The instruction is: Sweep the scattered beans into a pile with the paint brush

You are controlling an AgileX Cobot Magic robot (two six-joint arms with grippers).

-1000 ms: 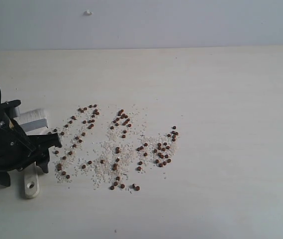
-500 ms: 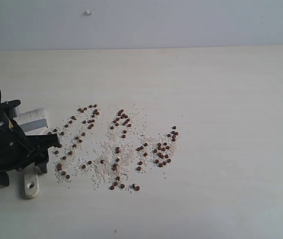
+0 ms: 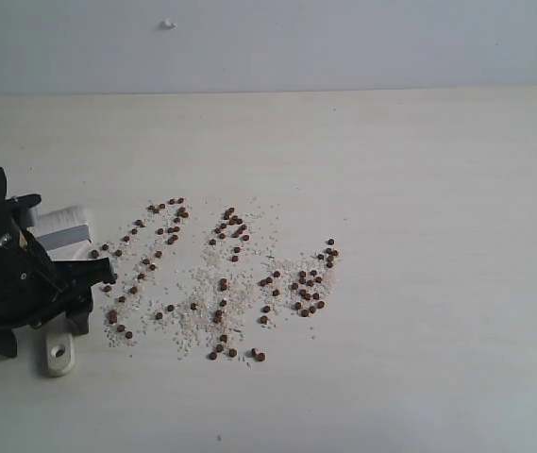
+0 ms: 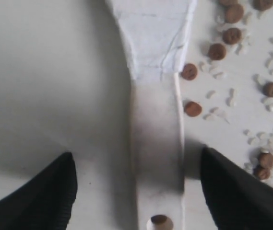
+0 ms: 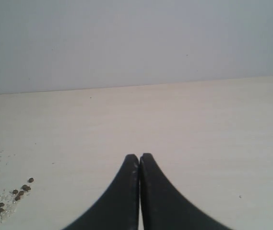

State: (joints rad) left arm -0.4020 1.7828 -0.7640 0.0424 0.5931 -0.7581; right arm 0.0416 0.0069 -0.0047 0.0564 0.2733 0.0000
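Beans (image 3: pixel 221 283) lie scattered on the desk (image 3: pixel 419 236) among white grains (image 3: pixel 202 316), not heaped. The paint brush (image 4: pixel 158 158) lies flat at the 9 o'clock edge of the scatter, with its bristles toward 12 o'clock and its holed handle end toward 6 o'clock. My left fingers (image 4: pixel 40 201) are spread wide, one on each side of the handle, gripping nothing. My right fingers (image 5: pixel 139 191) are pressed together and empty, above the desk.

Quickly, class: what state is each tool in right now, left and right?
Left tool: open, straddling the paint brush handle, not gripping it.
Right tool: closed, holding nothing.
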